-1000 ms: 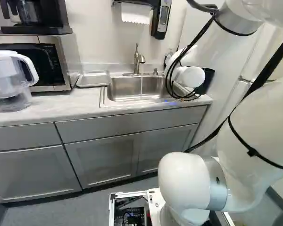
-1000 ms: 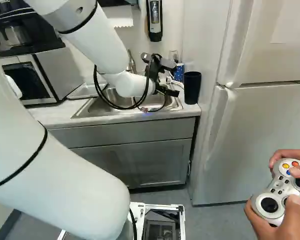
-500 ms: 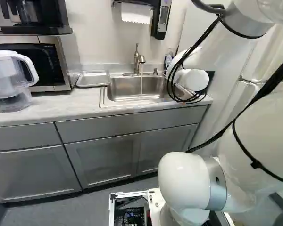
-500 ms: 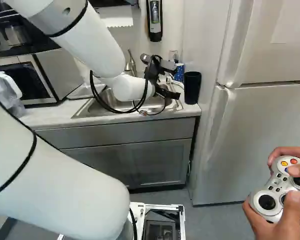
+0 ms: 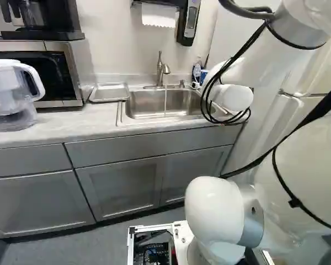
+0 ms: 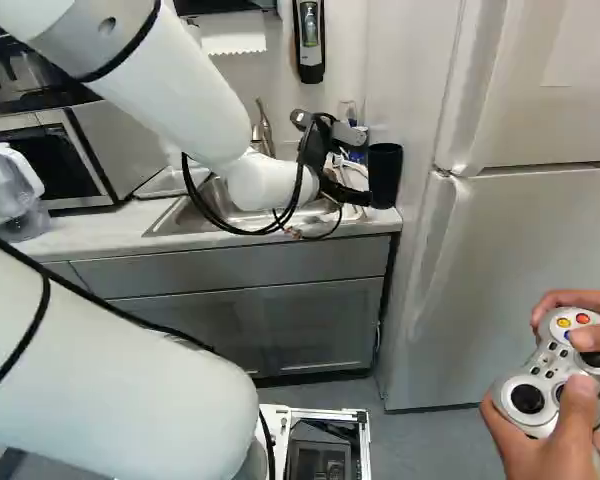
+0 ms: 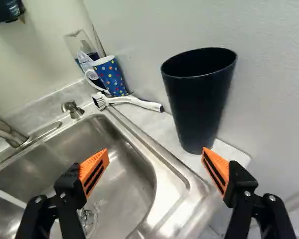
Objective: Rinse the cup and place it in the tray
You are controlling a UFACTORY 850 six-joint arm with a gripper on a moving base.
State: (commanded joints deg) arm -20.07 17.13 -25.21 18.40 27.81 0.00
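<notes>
In the right base view my gripper (image 6: pixel 358 192) is low beside the black cup (image 6: pixel 384 172), over the sink's right end. The wrist view shows the gripper (image 7: pixel 155 160) open, nothing between its orange pads. Ahead of it the tall black cup (image 7: pixel 199 97) stands upright on the counter by the wall, nearer the finger on the side away from the basin. Under the other finger lies the steel sink (image 7: pixel 124 172). Water runs from the faucet (image 5: pixel 163 69) into the basin. A metal tray (image 5: pixel 109 93) lies left of the sink. The arm hides the black cup in the left base view.
Behind the sink's corner stand a blue dotted cup (image 7: pixel 109 75) and a clear bottle (image 7: pixel 81 50), with a white brush (image 7: pixel 134 101) beside them. A pitcher (image 5: pixel 11 94) and microwave (image 5: pixel 60 74) are further left. The fridge (image 6: pixel 520 280) rises at right; hands hold a controller (image 6: pixel 545 385).
My arm has swung rightward in the left base view, uncovering the blue cup and hiding the black one. In the right base view the gripper has come closer to the black cup. The base has stayed put.
</notes>
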